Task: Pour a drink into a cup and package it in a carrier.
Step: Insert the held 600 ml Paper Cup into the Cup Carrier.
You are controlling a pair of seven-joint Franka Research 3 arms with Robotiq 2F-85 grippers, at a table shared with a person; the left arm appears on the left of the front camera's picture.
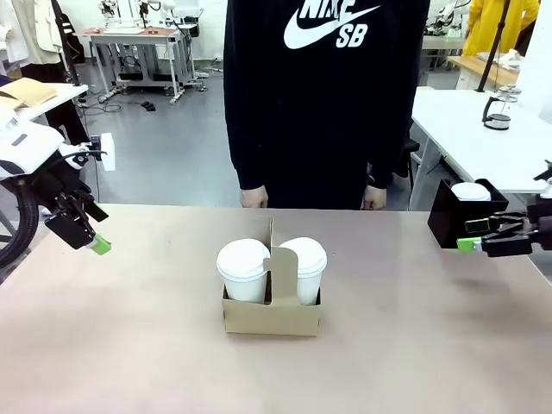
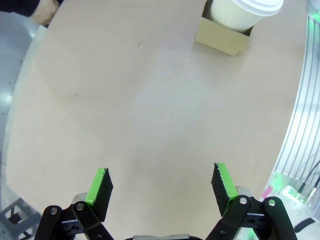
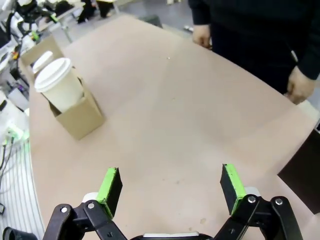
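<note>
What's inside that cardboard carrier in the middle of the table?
The cardboard carrier holds two white paper cups, the left cup and the right cup, one either side of its handle panel. Both wear white lids, so whatever drink is inside them cannot be seen.

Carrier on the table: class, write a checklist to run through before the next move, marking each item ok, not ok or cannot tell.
1. Carrier upright on the table: ok.
2. Both slots filled, left cup and right cup: ok.
3. Lids on both cups: ok.
4. Left gripper open, fingers holding nothing: ok.
5. Right gripper open, fingers holding nothing: ok.
6. Cups actually filled with drink: cannot tell, lids hide the contents.
</note>
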